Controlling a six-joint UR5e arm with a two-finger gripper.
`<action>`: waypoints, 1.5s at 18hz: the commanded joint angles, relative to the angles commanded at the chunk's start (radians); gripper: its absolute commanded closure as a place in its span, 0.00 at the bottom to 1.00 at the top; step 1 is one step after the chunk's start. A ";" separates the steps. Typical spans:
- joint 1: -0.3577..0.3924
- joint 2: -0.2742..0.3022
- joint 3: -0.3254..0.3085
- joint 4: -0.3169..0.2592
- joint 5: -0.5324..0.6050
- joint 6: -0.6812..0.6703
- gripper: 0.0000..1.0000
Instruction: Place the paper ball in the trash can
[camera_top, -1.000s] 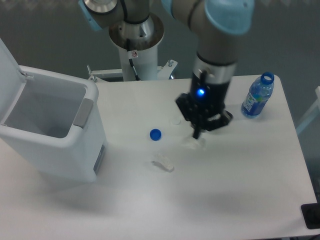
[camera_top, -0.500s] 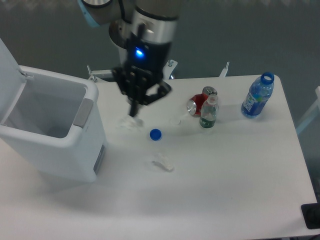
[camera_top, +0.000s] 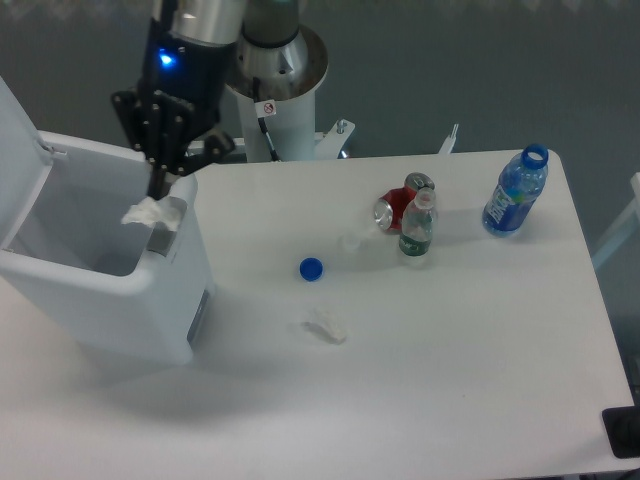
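Only one camera view here, looking down on the white table (camera_top: 450, 380). In the upper left of the frame the gripper (camera_top: 157, 185) hangs just over the right-hand rim of the trash can (camera_top: 110, 290), with a blue light glowing on the wrist above it. Its fingers are pinched onto the paper ball (camera_top: 145, 212), which dangles right at the fingertips, up in the air above the open bin, roughly level with the grey latch panel side. The ball isn't touching the table, and I can't really tell whether it brushes the rim or not. The can's lid is flipped up at the far left edge, and the inside looks bare as far as I can see into it.

Over on the table, a blue bottle cap (camera_top: 311, 268) sits near the middle, with a flat crumpled scrap (camera_top: 326, 326) a bit below it. Right of center there's a red can (camera_top: 397, 206) lying beside a small green bottle (camera_top: 416, 226) standing upright, the two pretty much touching. A blue water bottle (camera_top: 515, 192), cap on, stands near the upper right corner of the table.
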 joint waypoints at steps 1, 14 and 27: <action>-0.018 0.008 -0.012 -0.003 0.002 0.002 0.88; 0.055 0.005 -0.028 0.041 0.127 0.164 0.00; 0.250 -0.190 -0.052 0.048 0.394 0.454 0.00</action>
